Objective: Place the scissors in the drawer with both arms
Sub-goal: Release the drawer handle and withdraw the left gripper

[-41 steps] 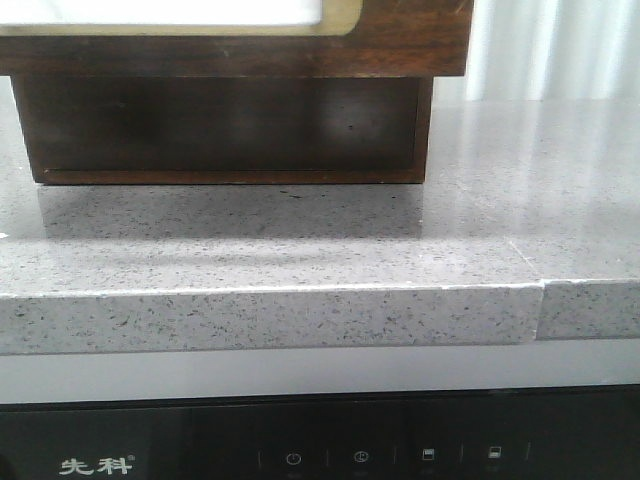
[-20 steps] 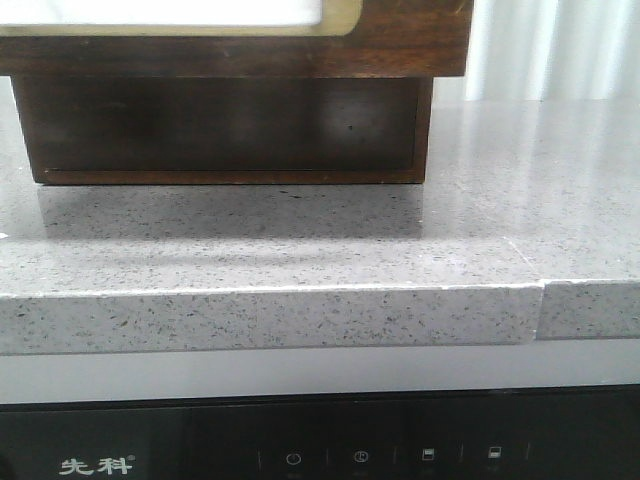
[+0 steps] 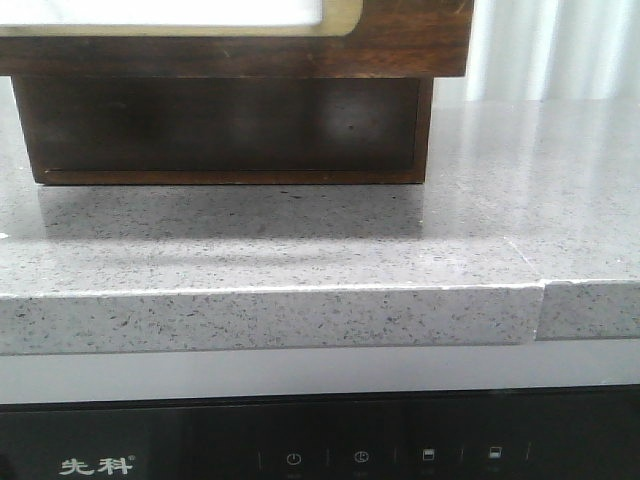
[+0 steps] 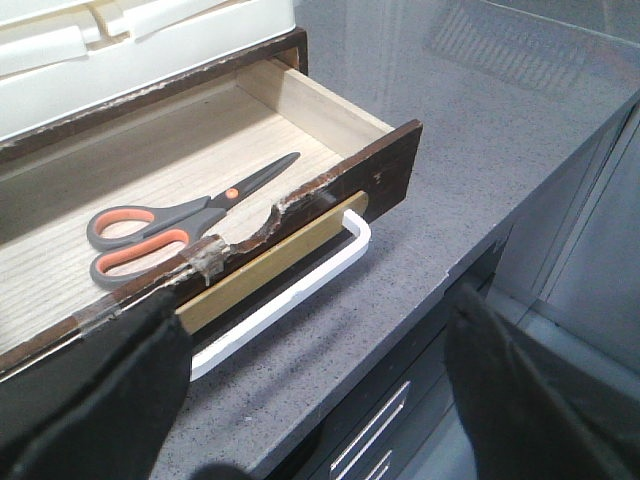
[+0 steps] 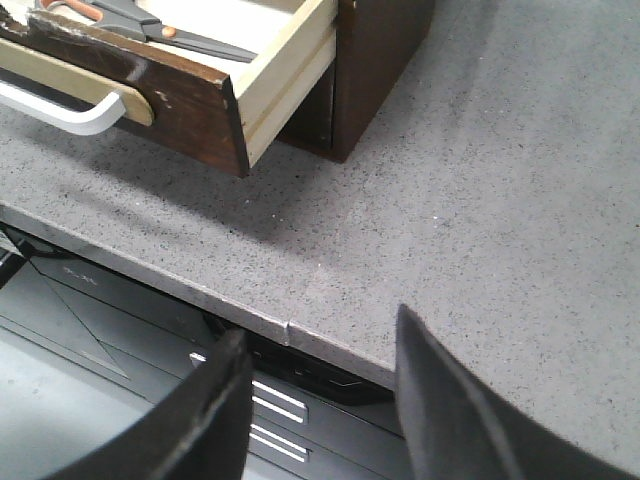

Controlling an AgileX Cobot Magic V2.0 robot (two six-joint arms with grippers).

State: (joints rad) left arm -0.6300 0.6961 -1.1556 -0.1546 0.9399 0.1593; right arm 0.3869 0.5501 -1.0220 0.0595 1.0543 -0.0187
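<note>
The scissors [image 4: 180,220], dark grey with orange-lined loops, lie flat on the pale wooden floor of the open drawer [image 4: 390,160], blades pointing toward its right corner. My left gripper [image 4: 310,400] hovers open in front of the drawer's white handle [image 4: 300,285], over the counter's edge, holding nothing. In the right wrist view the drawer [image 5: 190,100] shows from its right corner, with the scissors [image 5: 150,25] inside. My right gripper [image 5: 320,400] is open and empty, off to the drawer's right over the counter's front edge. The front view shows only the drawer front [image 3: 400,50] and no gripper.
The brown cabinet body [image 3: 220,125] rests on a grey speckled countertop [image 3: 300,250] with a seam at its front edge [image 3: 541,305]. Below is a black appliance panel [image 3: 300,455] and lower drawers with metal handles [image 5: 280,400]. A white case [image 4: 150,50] sits above the drawer.
</note>
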